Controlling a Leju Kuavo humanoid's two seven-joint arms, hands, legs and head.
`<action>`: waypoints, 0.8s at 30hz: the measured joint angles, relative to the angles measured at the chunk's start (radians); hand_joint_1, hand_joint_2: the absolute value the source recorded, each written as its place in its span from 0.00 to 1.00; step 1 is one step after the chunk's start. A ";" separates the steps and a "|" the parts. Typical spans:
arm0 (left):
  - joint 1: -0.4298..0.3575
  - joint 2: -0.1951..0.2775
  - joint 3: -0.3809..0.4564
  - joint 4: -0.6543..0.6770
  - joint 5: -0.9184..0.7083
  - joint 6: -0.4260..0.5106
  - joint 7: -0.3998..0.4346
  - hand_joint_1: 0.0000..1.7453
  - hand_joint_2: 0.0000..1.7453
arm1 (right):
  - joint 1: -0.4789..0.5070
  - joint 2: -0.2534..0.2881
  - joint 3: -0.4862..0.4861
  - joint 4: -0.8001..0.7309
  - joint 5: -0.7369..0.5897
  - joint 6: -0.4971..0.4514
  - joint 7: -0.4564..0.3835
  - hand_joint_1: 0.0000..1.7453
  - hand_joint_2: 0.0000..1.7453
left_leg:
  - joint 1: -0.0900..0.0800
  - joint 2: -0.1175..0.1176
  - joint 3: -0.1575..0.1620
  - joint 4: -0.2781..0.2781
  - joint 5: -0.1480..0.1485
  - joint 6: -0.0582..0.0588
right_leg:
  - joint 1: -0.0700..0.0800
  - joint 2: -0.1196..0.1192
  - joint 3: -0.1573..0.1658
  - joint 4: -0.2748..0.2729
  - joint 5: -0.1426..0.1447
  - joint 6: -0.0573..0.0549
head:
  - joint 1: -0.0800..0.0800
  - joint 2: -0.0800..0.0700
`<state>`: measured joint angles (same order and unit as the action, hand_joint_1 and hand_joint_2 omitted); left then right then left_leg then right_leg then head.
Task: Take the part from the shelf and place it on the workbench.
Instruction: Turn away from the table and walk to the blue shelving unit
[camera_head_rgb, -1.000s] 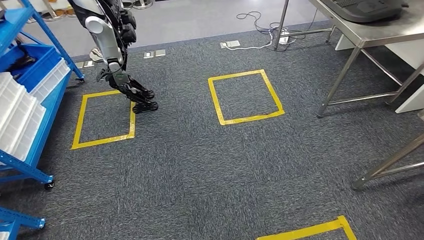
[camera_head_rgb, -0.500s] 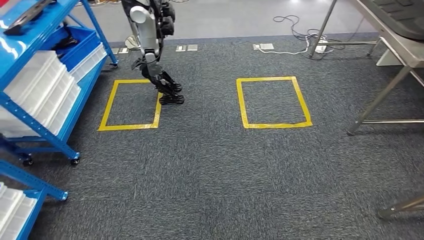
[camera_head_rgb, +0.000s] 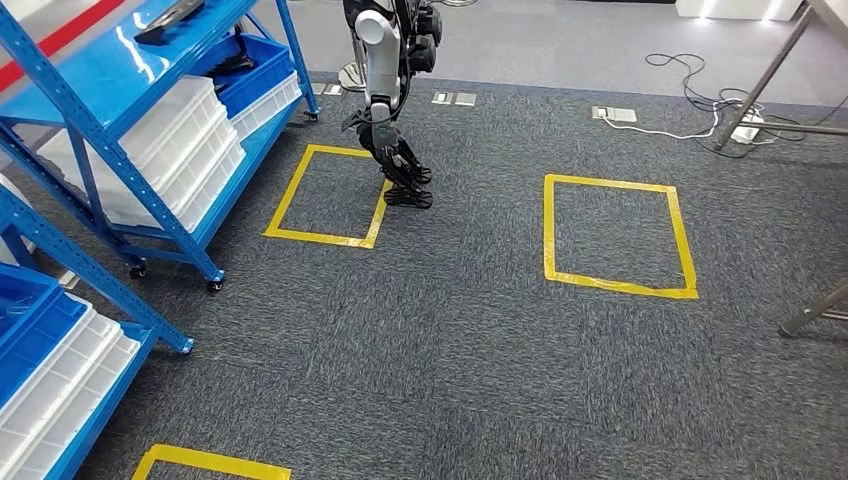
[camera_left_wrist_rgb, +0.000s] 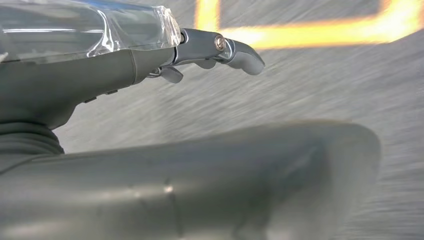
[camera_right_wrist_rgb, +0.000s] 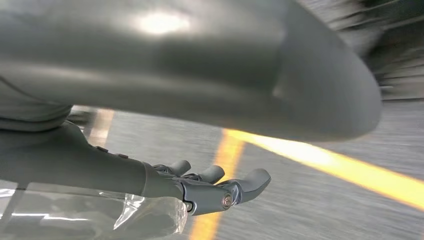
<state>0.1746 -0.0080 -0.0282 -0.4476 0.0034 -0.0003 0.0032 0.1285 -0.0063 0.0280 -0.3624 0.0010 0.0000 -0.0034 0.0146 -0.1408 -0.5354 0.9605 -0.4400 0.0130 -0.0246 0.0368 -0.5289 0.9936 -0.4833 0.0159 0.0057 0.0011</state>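
Grey carpet (camera_head_rgb: 450, 350) sweeps under me, and my whole view has swung left in the last second: the blue shelf (camera_head_rgb: 120, 130) now looms large, the metal table legs (camera_head_rgb: 810, 320) have slid to the far right edge. That tells me I'm turning toward the shelf, the fetch leg just starting. White bins (camera_head_rgb: 165, 145) sit stacked on its lower tier. Another robot (camera_head_rgb: 390, 90) stands by a yellow floor square (camera_head_rgb: 325, 195). A dark flat item (camera_head_rgb: 170, 20) lies on the top tier; whether it is the part, I can't tell. My left hand (camera_left_wrist_rgb: 150, 60) and right hand (camera_right_wrist_rgb: 165, 190) hang down, fingers extended, grasping nothing.
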 joint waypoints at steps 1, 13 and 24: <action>0.025 -0.001 0.000 0.018 0.000 0.000 0.000 0.00 0.00 | -0.023 0.001 0.000 -0.018 0.000 0.000 0.000 0.00 0.00 | 0.000 0.023 -0.007 0.017 -0.010 -0.002 | 0.000 -0.006 0.000 -0.001 0.001 -0.005 | -0.001 0.000; 0.030 0.003 -0.001 0.140 0.000 0.001 -0.005 0.00 0.00 | -0.040 0.000 0.000 -0.141 0.000 0.000 0.005 0.00 0.00 | -0.040 0.226 -0.002 0.008 -0.005 0.031 | 0.018 -0.152 0.027 -0.006 -0.028 -0.007 | -0.003 0.000; -0.186 0.003 -0.001 -0.071 0.000 0.001 -0.006 0.00 0.00 | 0.181 -0.004 0.000 0.077 0.000 0.000 0.006 0.00 0.00 | -0.014 0.040 0.032 -0.026 0.016 0.039 | 0.000 -0.030 -0.067 0.180 -0.085 0.035 | 0.000 0.000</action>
<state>-0.0115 -0.0051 -0.0289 -0.5187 0.0032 0.0006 -0.0030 0.3091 -0.0101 0.0282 -0.2849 0.0006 -0.0002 0.0023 0.0009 -0.1008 -0.5038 0.9340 -0.4245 0.0525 -0.0250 0.0066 -0.5958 1.1739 -0.5684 0.0508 0.0058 0.0009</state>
